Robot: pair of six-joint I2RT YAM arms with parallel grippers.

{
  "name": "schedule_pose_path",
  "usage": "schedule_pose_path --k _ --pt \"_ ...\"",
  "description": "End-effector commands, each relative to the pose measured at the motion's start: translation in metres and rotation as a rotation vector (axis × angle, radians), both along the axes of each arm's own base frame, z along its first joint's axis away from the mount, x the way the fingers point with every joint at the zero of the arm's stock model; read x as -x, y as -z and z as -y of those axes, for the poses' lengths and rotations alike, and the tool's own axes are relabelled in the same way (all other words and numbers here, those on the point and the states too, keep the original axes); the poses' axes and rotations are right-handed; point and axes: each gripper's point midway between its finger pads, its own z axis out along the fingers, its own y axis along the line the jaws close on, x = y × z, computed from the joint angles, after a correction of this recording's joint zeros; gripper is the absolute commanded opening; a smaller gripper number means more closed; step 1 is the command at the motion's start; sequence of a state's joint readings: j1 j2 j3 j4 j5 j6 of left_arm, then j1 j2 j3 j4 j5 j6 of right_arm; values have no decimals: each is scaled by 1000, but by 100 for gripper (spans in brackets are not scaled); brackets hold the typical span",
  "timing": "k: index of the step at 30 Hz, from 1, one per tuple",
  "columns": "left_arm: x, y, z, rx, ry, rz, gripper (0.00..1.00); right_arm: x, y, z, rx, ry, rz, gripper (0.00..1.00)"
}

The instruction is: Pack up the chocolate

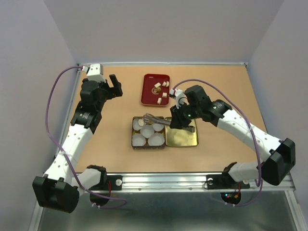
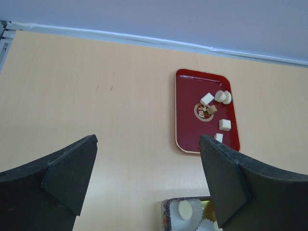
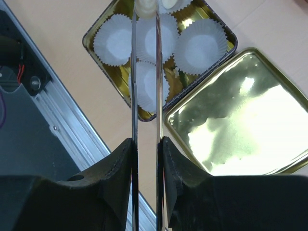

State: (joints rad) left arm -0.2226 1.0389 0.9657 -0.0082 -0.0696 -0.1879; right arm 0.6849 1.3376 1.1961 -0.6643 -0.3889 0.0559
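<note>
Over the tin point(image 1: 133, 133), tweezers point(image 3: 134, 86) jut from right gripper point(image 3: 146, 148).

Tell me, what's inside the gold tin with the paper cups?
White paper cups fill the tin; one holds a round cream chocolate. The tweezers hide strips of the middle cups.

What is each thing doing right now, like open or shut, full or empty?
left gripper: open, empty.
right gripper: shut on tweezers.
tin: open, uncovered.
lid: beside tin, inside up.
paper cups: one filled, others look empty.
red tray: holds loose chocolate.
</note>
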Motion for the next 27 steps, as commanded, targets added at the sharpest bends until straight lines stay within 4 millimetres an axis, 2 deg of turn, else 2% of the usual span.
schedule_pose_path --k 1,9,20,27 --pt "-3 -31 1 6 1 76 99 16 -15 -3 -42 -72 14 30" --pt "-2 -31 0 8 -3 78 99 26 -6 -4 -18 -94 -15 30" --pt "-3 -30 1 11 0 74 99 16 -2 -3 15 -65 8 42" --pt "-2 -31 2 12 3 77 99 14 -3 -2 17 -57 15 43"
